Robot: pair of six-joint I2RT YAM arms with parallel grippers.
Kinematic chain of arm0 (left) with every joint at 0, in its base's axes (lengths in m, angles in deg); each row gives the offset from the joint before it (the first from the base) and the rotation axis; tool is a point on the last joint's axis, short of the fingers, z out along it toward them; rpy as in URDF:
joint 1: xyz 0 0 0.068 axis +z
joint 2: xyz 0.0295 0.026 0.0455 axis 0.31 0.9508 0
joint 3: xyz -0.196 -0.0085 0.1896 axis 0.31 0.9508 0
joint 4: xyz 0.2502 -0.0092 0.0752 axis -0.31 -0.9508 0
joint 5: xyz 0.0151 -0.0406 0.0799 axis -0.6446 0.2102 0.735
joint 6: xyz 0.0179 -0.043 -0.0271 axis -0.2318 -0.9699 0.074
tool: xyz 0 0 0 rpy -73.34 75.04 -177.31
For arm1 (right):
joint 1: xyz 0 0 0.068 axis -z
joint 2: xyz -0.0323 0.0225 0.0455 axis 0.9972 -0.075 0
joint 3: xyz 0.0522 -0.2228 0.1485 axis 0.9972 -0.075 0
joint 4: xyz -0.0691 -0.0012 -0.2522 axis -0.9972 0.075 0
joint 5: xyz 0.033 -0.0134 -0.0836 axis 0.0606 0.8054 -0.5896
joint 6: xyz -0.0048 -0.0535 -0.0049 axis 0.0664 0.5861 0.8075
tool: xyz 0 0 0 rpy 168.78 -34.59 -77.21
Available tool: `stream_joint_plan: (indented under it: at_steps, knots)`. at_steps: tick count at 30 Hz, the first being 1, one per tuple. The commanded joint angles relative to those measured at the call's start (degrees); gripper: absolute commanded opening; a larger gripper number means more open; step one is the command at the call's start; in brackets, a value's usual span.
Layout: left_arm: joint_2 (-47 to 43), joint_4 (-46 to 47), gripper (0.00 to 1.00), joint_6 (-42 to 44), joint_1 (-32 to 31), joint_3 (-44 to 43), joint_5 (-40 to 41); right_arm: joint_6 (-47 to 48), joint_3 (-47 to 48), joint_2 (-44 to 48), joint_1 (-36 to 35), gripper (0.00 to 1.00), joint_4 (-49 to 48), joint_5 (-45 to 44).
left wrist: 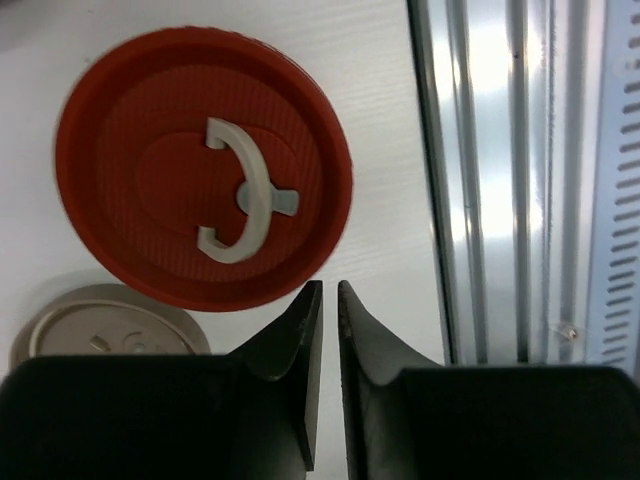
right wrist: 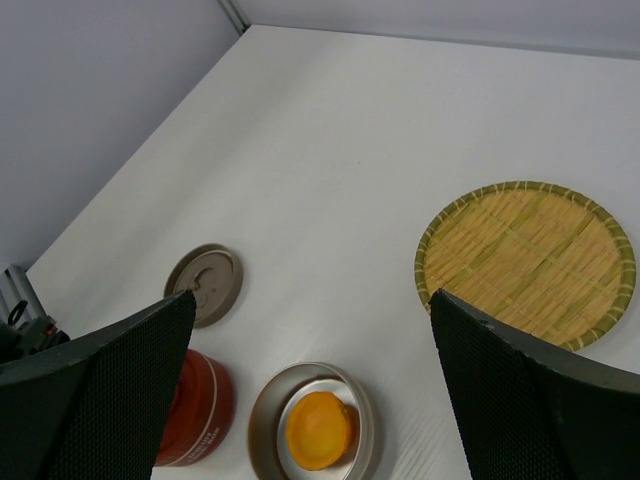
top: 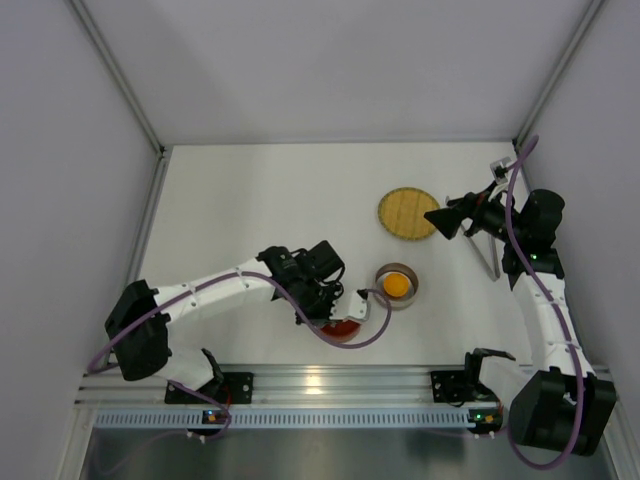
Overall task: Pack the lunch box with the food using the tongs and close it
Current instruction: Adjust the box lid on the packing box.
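Note:
The red round lunch box (left wrist: 140,130) stands near the table's front edge with its red lid and grey handle (left wrist: 245,195) on top. It also shows in the top view (top: 342,330) and the right wrist view (right wrist: 195,410). My left gripper (left wrist: 328,287) hovers just beside the lid's rim, its fingers a narrow gap apart and holding nothing. An orange-yellow food piece (right wrist: 318,430) lies in a metal bowl (top: 397,286). My right gripper (right wrist: 310,295) hangs wide open and empty above the table, near the bamboo plate (right wrist: 525,262). The slim silver tongs (top: 489,255) lie by the right arm, partly hidden.
A beige round lid (right wrist: 205,285) lies flat on the table beside the red box. The aluminium rail (left wrist: 500,200) at the table's near edge runs close to the left gripper. White walls enclose the table on three sides.

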Motion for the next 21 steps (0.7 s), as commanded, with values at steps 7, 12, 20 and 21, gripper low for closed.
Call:
stream_joint_plan:
  at_steps: [7,12,20,21]
  knots:
    - [0.4,13.8,0.32,-4.1,0.0,0.2,0.6,2.1,0.1,0.6,1.3,1.0,1.7,-0.2]
    - [1.0,13.5,0.35,-3.6,0.0,-0.2,-0.2,2.4,0.2,0.5,1.3,0.99,1.8,-0.3]
    - [-4.9,6.8,0.03,0.8,-0.1,1.0,-7.1,2.6,0.2,0.4,1.3,0.99,2.0,-0.3]
    - [-5.1,5.9,0.02,1.2,0.0,1.0,-7.6,2.4,0.3,0.3,1.2,0.99,1.9,-0.3]
